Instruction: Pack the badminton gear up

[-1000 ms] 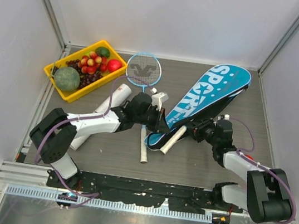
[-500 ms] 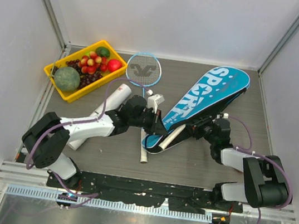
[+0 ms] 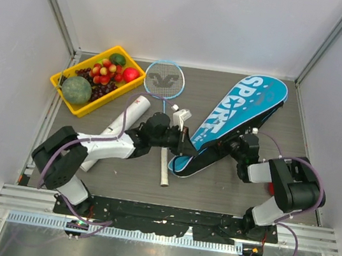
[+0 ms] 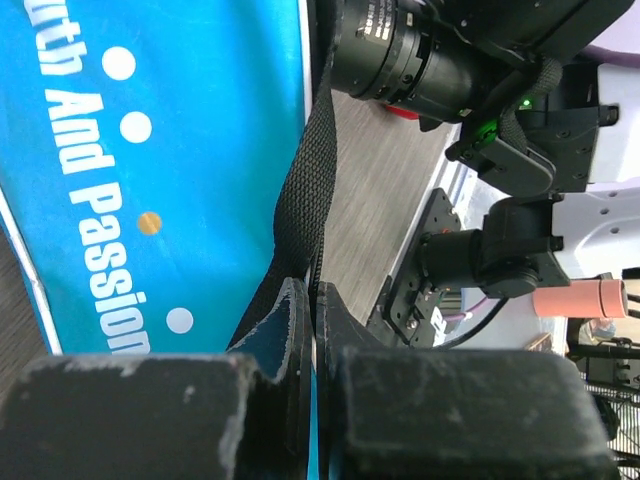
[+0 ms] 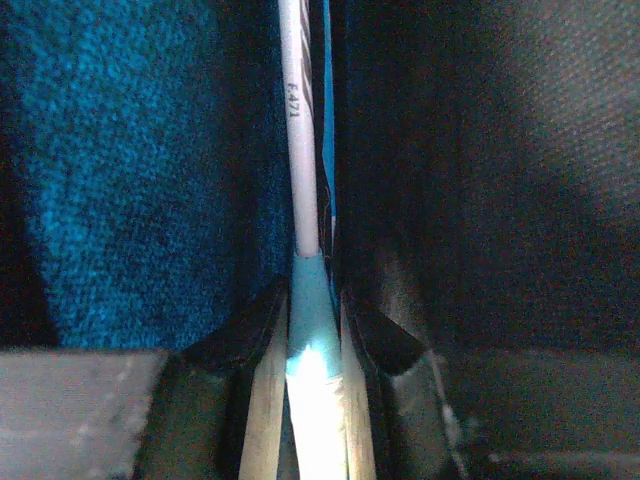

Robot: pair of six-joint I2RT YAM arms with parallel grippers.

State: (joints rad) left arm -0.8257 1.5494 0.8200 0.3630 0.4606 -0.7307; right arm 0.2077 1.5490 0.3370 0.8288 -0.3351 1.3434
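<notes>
Both clamp: left gripper (image 4: pixel 313 303) on the racket bag (image 4: pixel 150 150), right gripper (image 5: pixel 315 302) on a racket (image 5: pixel 297 130).

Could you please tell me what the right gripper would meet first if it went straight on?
Likely the lining of the racket bag: the right gripper, closed on the racket, points along its shaft into it; depth unclear.

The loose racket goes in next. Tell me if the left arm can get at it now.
Likely not yet: the left gripper is shut on the bag edge. The racket lies just under that arm, otherwise unblocked.
</notes>
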